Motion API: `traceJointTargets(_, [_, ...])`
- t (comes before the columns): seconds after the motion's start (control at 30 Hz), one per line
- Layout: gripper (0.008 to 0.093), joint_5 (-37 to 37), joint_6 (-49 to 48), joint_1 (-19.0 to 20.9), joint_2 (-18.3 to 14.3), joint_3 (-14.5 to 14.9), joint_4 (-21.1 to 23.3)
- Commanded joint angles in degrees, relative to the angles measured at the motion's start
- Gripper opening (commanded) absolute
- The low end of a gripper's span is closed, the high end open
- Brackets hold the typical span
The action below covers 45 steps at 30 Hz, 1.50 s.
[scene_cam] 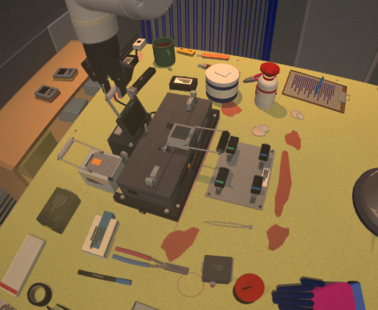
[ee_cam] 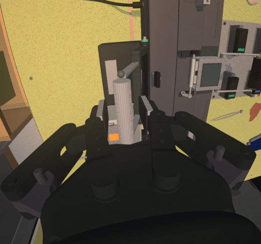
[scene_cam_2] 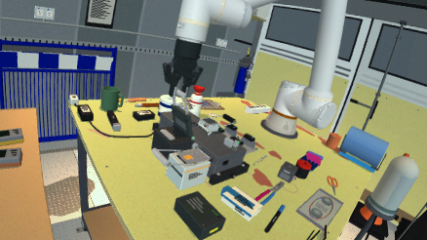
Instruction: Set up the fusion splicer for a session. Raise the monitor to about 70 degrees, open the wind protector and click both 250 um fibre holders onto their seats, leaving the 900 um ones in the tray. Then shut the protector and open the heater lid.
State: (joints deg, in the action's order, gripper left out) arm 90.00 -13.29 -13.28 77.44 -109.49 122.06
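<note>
The monitor stands raised steeply at the left end of the dark splicer body, with its grey handle bar rising between the fingers of my gripper. My gripper is open and holds nothing. The wind protector with its small window lies on the splicer's middle. To the right, the grey tray carries the fibre holders, two with green marks and two with blue marks. The heater unit with an orange patch sits at the splicer's near left.
A green mug stands at the table's far edge beside a white jar and a red-capped bottle. A clipboard lies far right. Pliers, a pen and gloves lie along the front. My arm's base stands right.
</note>
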Motion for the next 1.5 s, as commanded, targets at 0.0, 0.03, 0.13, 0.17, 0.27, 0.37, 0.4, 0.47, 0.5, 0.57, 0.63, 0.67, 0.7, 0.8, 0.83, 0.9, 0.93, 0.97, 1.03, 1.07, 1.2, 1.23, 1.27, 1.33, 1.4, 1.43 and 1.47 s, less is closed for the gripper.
traceJointTargets(0.0, [0.0420,0.0,0.0,0.0,0.0,0.0,0.0])
traceJointTargets(0.03, [0.0420,0.0,0.0,0.0,0.0,0.0,0.0])
traceJointTargets(0.13, [0.0420,0.0,0.0,0.0,0.1,0.1,-0.1])
traceJointTargets(0.17, [0.0420,0.0,0.0,0.0,0.2,0.3,-0.4])
traceJointTargets(0.27, [0.0420,0.0,0.0,0.0,1.0,1.0,-1.8])
traceJointTargets(0.37, [0.0420,0.0,0.0,0.0,1.9,2.1,-3.8])
traceJointTargets(0.4, [0.0420,0.0,0.0,0.0,2.2,2.5,-4.5])
traceJointTargets(0.47, [0.0420,0.0,0.0,0.0,2.6,3.0,-5.5])
traceJointTargets(0.5, [0.0420,0.0,0.0,0.0,2.7,3.2,-5.8])
traceJointTargets(0.57, [0.0420,0.0,0.0,0.0,2.8,3.3,-6.1])
traceJointTargets(0.63, [0.0435,0.0,0.0,0.0,2.8,3.3,-6.1])
traceJointTargets(0.67, [0.0455,0.0,0.0,0.0,2.8,3.3,-6.1])
traceJointTargets(0.7, [0.0460,0.0,0.0,0.0,2.8,3.3,-6.1])
traceJointTargets(0.8, [0.0460,0.0,0.0,0.0,2.8,3.3,-6.1])
traceJointTargets(0.83, [0.0460,0.0,0.0,0.0,2.8,3.4,-6.2])
traceJointTargets(0.9, [0.0460,0.0,0.0,0.0,2.8,3.4,-6.2])
traceJointTargets(0.93, [0.0460,0.0,0.0,0.0,2.8,3.4,-6.2])
traceJointTargets(0.97, [0.0460,0.0,0.0,0.0,2.8,3.4,-6.2])
traceJointTargets(1.03, [0.0460,0.0,0.0,0.0,3.0,3.6,-6.5])
traceJointTargets(1.07, [0.0460,0.0,0.0,0.0,3.2,3.9,-7.0])
traceJointTargets(1.2, [0.0460,0.0,0.0,0.0,3.9,5.1,-8.8])
traceJointTargets(1.23, [0.0460,0.0,0.0,0.0,3.9,5.0,-8.8])
traceJointTargets(1.27, [0.0460,0.0,0.0,0.0,3.9,5.0,-8.8])
traceJointTargets(1.33, [0.0460,0.0,0.0,0.0,3.9,5.0,-8.8])
traceJointTargets(1.4, [0.0460,0.0,0.0,0.0,3.9,5.0,-8.8])
traceJointTargets(1.43, [0.0460,0.0,0.0,0.0,3.9,5.0,-8.8])
traceJointTargets(1.47, [0.0460,0.0,0.0,0.0,3.9,5.0,-8.8])
